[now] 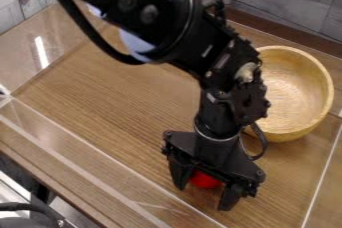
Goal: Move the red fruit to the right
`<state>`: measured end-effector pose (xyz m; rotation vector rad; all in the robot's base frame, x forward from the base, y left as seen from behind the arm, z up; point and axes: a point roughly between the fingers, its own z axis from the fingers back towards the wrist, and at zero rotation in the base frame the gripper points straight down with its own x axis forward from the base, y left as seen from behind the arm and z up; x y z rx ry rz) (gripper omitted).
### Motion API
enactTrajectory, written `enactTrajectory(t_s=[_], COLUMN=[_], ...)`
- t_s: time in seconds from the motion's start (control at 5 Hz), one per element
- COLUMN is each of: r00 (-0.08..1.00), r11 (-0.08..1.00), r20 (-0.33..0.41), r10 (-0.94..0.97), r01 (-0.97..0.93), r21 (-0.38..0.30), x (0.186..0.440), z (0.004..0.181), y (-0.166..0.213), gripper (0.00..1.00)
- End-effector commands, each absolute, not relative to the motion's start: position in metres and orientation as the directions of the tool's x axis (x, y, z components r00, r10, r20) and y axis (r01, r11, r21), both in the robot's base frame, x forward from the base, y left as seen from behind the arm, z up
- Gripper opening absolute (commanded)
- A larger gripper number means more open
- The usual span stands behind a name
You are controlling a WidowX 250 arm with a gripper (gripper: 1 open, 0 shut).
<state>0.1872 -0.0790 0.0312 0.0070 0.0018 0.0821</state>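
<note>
The claw point(207, 197) is standing at the near side of the scene, right of ctr., pointing down at the wooden counter point(114, 107). It is in the released state: its dark fingers are standing spread, one on the L side and one on the R side of the red fruit point(205, 180). Whether either finger is touching the fruit cannot be told from this view.

The fruit is resting on the near part of the counter, R of ctr., directly below the claw body. It is showing as a small red patch betw. the fingers; the rest is being hidden by the claw.

The black arm point(167, 32) is entering at the far L, curving over the counter & coming down to the claw. A light-coloured section is showing behind its upper part. A black cable is running alongside the arm's upper L portion.

The light wooden bowl point(297, 92) is sitting on the R side, farther back than the fruit and apart from it. It is standing upright, open side up; its L edge is being partly covered by the arm.

A pale line point(114, 190) is running diagonally across the near L part of the counter. Dark equipment point(27, 207) is occupying the near L corner, beyond the counter edge. A grey wall point(274, 2) is standing along the far side.
</note>
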Motion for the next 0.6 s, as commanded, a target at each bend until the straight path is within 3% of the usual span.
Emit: enactTrajectory(t_s=[0.0,0.2,0.4], r00=[0.996,0.996,0.995], r11=[0.997,0.996,0.996], r20=[0.039,0.040,0.041], r10=[0.081,0.085,0.087], r01=[-0.081,-0.084,-0.087], r21=[-0.010,-0.008,-0.006], x=[0.1991,0.1987,0.2004], z=[0.0392,0.0397,0.0381], y=[-0.0831,-0.0837,-0.0834], gripper=[0.00,1.00,0.00])
